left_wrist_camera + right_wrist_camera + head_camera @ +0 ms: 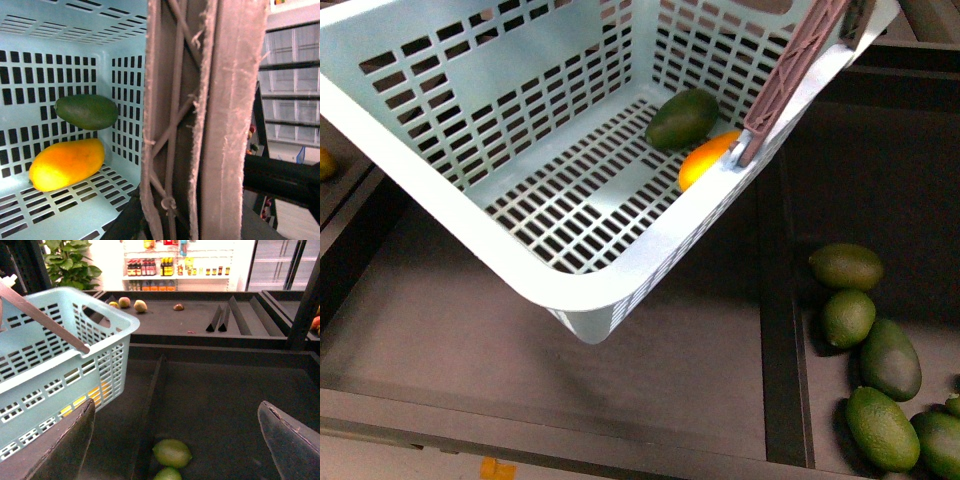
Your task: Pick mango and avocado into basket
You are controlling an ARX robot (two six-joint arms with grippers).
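While the basket (470,200) hangs tilted, mango (705,158) and avocado (682,118) lie inside upper right; my left hand's grip unclear, my right hand (175,440) spread wide, empty.

Slotted plastic basket (470,190); smooth mango (67,164), matte avocado (86,111)

Three cameras are covering one basket (470,160) from different sides.
The front view is looking steeply down into it and the dark bins below. The left wrist view is sitting very close against a brown handle (200,120), peering inside, sharing the mango (67,164) and avocado (86,111). The right wrist view is facing outward, apparently level, catching the basket's outer wall.
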